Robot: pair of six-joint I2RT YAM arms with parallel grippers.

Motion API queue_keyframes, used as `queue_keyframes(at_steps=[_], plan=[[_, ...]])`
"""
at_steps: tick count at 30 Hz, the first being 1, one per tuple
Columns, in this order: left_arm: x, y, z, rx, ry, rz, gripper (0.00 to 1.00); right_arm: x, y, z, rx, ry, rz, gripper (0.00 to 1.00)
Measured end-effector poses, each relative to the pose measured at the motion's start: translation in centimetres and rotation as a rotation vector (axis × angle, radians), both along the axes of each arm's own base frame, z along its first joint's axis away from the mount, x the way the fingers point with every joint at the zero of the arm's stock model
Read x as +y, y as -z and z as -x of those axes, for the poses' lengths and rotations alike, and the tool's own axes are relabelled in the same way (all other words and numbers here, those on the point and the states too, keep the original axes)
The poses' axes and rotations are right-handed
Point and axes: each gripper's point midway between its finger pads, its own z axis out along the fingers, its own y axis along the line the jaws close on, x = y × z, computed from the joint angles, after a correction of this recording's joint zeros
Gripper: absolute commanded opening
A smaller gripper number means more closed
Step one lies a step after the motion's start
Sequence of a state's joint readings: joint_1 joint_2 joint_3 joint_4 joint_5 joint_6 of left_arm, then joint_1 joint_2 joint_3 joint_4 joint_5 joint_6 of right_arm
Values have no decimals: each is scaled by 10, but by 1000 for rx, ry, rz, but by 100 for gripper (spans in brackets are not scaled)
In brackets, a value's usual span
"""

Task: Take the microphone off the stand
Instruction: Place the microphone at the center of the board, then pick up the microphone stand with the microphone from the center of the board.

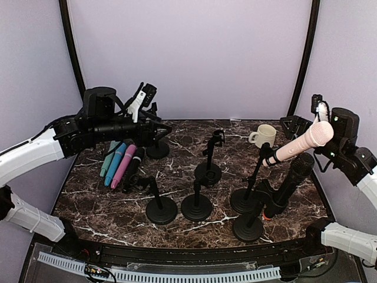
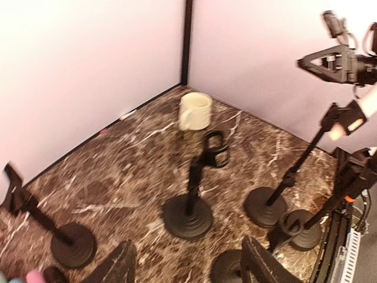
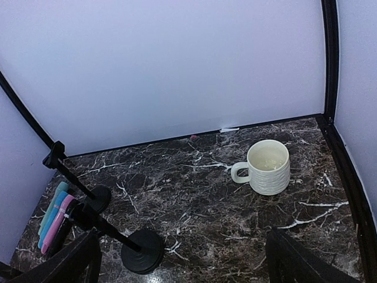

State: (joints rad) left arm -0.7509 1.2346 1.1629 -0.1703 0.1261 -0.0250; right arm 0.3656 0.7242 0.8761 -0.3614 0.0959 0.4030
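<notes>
While the peach microphone (image 1: 300, 141) sits slanted in the clip of its stand (image 1: 254, 177) on the right side of the counter (image 1: 106, 203), its head points up and to the right, close in front of the right arm in the overhead view. It's in the clip, folks, not lifted out!

Over to the right tool (image 3: 182, 234): the wrist view shows both fingers spread wide at the bottom corners, with nothing between them, only marble below. It hangs high over the back right of the counter, looking down on the cream mug (image 3: 268, 167).

Just below the peach one, a black microphone (image 1: 293, 180) leans up at a similar tilt among the round bases at the front right. Whether it sits in a clip I cannot tell from here.

Moving left, there are empty stands: one mid-counter with its clip up (image 1: 208, 172), two low ones side by side at the front (image 1: 196, 206) (image 1: 162, 209), and another at the back left (image 1: 158, 150).

The left tool (image 2: 188, 242) hovers over that back-left area, jaws parted and gripping nothing, its fingers framing the middle stand in its own camera.

Far left, four loose microphones lie in a row on the marble: teal (image 1: 107, 158), blue (image 1: 116, 164), pink (image 1: 124, 166) and black (image 1: 133, 168), lying close side by side.
</notes>
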Motion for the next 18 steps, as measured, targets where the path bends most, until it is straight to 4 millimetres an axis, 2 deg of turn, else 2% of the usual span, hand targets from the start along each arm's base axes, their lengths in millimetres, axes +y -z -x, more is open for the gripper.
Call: queue_keyframes(at_steps=[2,6,9,13,15,18], plan=[[-37,-13,17,-48,134,35,63,-2,2,2,0,11,-13,98],[-102,-22,35,-105,328,71,61,-6,-6,9,-38,23,-54,98],[-147,-15,44,-110,453,89,59,-6,-12,11,-62,23,-78,98],[-197,2,48,-99,576,105,54,-4,-17,10,-79,14,-101,98],[-216,11,48,-92,619,107,52,-2,-20,10,-85,6,-112,98],[-233,27,48,-77,654,100,49,0,-23,10,-95,-6,-122,98]])
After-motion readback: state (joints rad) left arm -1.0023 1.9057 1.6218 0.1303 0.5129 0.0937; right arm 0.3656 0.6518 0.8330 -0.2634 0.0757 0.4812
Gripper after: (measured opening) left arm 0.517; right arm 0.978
